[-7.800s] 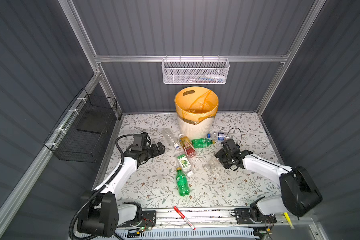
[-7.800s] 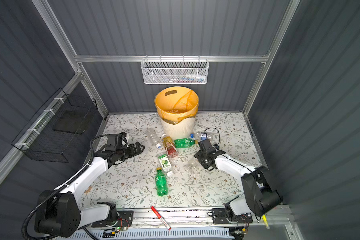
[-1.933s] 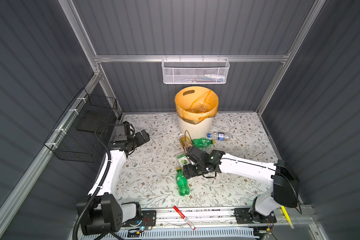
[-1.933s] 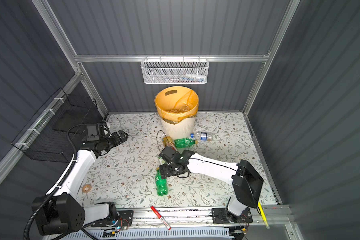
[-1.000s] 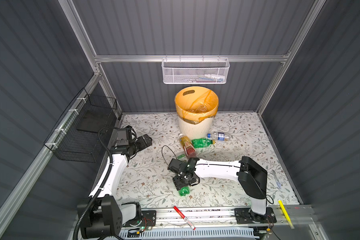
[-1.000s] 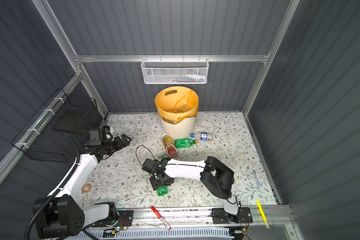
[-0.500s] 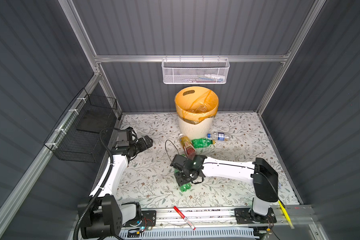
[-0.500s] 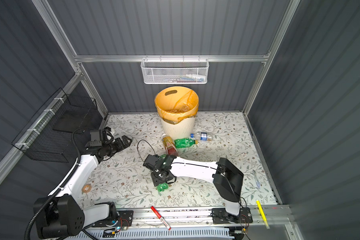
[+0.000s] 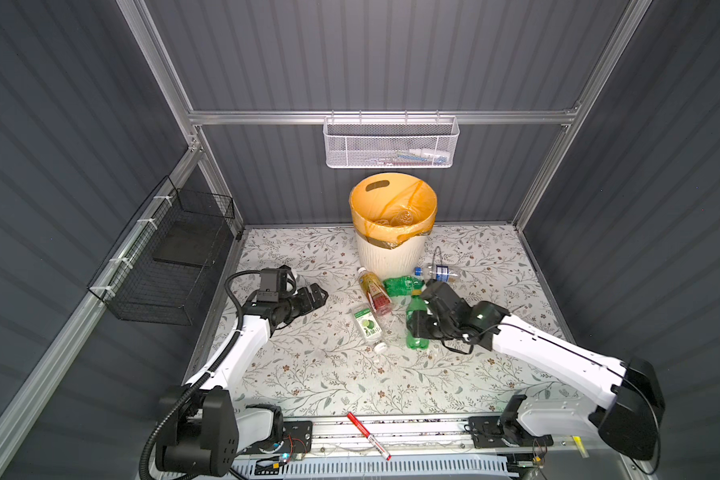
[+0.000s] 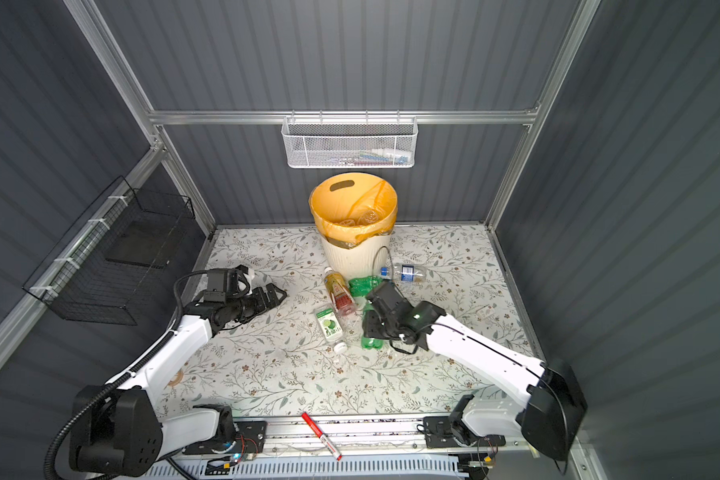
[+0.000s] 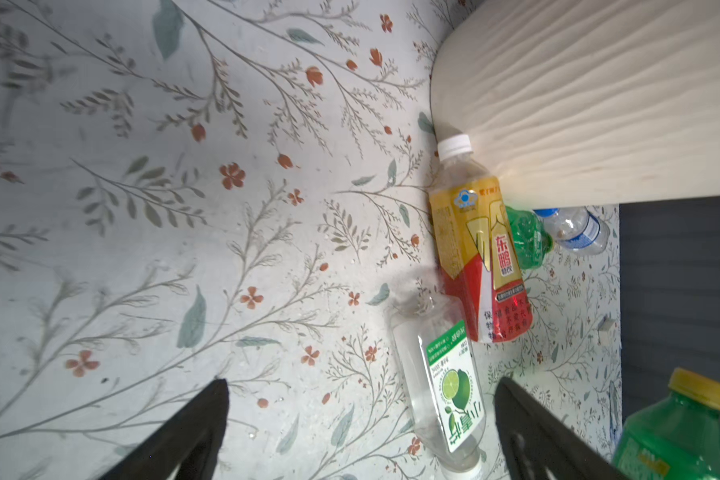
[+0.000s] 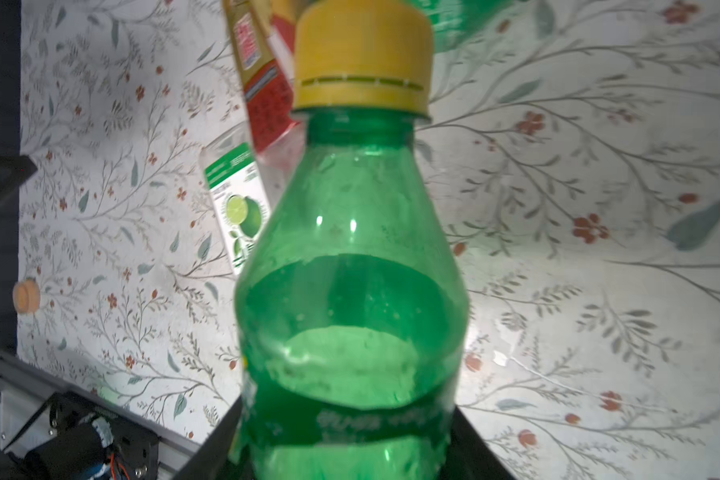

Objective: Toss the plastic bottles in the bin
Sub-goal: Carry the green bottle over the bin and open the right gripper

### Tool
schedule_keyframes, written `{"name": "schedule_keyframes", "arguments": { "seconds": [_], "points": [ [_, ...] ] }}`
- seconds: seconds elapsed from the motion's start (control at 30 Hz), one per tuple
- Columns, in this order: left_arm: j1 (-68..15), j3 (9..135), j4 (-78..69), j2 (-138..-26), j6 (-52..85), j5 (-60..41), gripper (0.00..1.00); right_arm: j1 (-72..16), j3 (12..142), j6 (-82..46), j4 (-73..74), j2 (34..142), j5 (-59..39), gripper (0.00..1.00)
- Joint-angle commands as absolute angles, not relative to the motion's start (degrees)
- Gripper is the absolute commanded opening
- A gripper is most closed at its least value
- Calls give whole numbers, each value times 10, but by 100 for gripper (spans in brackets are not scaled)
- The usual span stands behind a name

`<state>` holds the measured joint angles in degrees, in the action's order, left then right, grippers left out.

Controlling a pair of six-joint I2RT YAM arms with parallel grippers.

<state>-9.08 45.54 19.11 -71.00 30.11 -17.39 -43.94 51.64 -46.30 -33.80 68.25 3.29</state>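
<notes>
Near the middle of the table (image 9: 329, 374), the right hand (image 9: 417, 326) clamps a green bottle (image 9: 414, 307), which I judge must next be lifted over the bin (image 9: 391, 253); the left hand (image 9: 319, 296) gapes empty.

We are logging white mesh basket (image 9: 391, 145) hanging on back rail, black wire basket (image 9: 163, 270) hanging on side rail, red marker pen (image 9: 368, 435) lying on front rail.

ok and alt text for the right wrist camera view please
A green plastic bottle with a yellow cap fills the frame, gripped between two black fingers. Behind it, on a floral tabletop, lie a clear lime-labelled bottle and a red-and-yellow labelled bottle.
</notes>
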Motion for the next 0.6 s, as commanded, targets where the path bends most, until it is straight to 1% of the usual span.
{"name": "schedule_keyframes", "arguments": {
  "seconds": [0.0,0.17,0.23,0.3,0.4,0.47,0.57],
  "points": [
    [-107,435,179,-719,326,-167,99,-388,437,-509,-326,583,41,52],
    [-117,419,187,-712,327,-160,99,-285,329,-510,-375,458,37,52],
    [-119,416,190,-714,325,-161,99,-242,286,-509,-372,421,11,52],
    [-122,415,189,-720,325,-161,99,-209,255,-511,-353,407,-20,52],
    [-130,417,186,-729,332,-161,99,-191,235,-512,-317,427,-50,52],
    [-139,417,182,-730,337,-158,99,-190,253,-502,-301,457,-53,52],
    [-155,416,182,-723,342,-145,99,-180,359,-455,-310,528,-56,53]
  ]
}}
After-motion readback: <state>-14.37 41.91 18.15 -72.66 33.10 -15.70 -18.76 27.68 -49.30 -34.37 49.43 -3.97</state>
